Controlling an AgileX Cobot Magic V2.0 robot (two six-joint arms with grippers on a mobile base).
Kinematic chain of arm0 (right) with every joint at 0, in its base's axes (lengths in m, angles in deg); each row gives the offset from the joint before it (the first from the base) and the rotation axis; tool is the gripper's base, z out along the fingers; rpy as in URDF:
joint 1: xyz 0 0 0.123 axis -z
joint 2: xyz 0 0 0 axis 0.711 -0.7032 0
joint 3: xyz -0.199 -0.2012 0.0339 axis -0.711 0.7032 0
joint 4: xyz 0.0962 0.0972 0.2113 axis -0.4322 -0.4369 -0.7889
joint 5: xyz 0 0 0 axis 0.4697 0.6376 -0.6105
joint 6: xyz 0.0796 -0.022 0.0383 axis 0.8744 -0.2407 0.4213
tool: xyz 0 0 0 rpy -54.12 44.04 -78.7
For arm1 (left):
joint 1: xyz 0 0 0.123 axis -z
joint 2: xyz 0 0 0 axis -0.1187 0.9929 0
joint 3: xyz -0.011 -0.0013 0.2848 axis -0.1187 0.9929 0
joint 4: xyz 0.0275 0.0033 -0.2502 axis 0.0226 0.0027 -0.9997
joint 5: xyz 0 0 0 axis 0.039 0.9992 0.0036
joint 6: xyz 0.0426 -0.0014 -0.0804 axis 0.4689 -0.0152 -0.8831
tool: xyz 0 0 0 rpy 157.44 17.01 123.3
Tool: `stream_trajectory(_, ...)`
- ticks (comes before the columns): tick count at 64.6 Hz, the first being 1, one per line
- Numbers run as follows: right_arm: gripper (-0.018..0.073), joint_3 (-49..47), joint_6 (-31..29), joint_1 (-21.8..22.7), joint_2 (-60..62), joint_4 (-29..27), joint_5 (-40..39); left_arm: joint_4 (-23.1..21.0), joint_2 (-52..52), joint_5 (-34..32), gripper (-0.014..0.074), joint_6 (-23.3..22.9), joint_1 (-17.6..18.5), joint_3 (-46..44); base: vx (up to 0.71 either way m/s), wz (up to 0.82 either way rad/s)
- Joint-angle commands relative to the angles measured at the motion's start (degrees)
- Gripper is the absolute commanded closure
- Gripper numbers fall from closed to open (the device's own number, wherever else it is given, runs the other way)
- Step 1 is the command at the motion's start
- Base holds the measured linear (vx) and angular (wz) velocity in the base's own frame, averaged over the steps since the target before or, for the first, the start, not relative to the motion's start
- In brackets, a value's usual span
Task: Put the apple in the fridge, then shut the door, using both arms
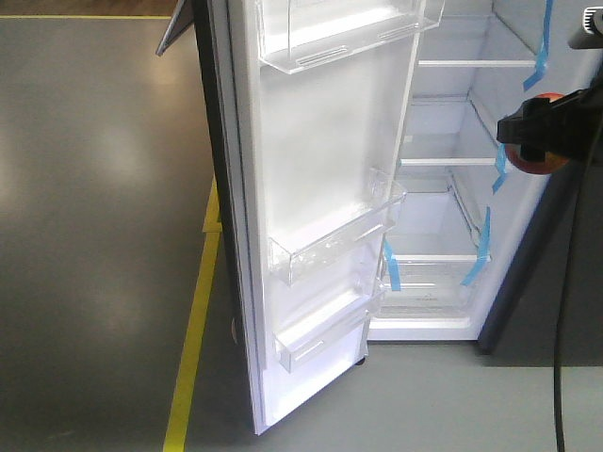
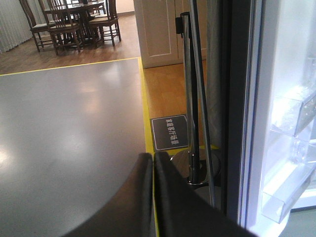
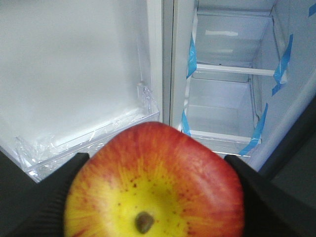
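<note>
1. The apple (image 3: 153, 182) is clamped in the right pincer (image 1: 533, 132), whose jaws press against both sides of the fruit. It hangs in the air just in front of the open fridge (image 1: 443, 122), level with the middle shelves and not yet inside.
2. The left pincer (image 2: 152, 173) has its jaws pressed together with nothing between them, near the outer edge of the door (image 1: 320, 141).
3. By this reckoning the pick-up is done. Setting the apple on a shelf, letting go and swinging the door shut are all left.
4. The door stands wide open, and its clear bins (image 1: 330, 250) hold nothing.
5. The shelves edged with blue tape (image 1: 485, 250) look bare, so nothing seems to block the way in.
6. Beyond the door a dark post (image 2: 190, 98), possibly a barrier stand in this dim view, rises beside a floor sign (image 2: 169, 132). Wooden chairs (image 2: 49, 24) stand far off.
</note>
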Motion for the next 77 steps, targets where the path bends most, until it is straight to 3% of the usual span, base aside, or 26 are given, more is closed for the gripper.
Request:
stream_trajectory(1,0.0443,-1.9,-0.59,0.09,1.86,-0.31,-4.0,0.02,-0.84,-4.54,0.0602,-0.08,0.17,1.65,0.1,-0.01)
stream_trajectory(77,0.0442,-1.9,-0.59,0.09,1.86,-0.31,-4.21,0.02,-0.84,-4.54,0.0602,-0.08,0.17,1.65,0.09,-0.02)
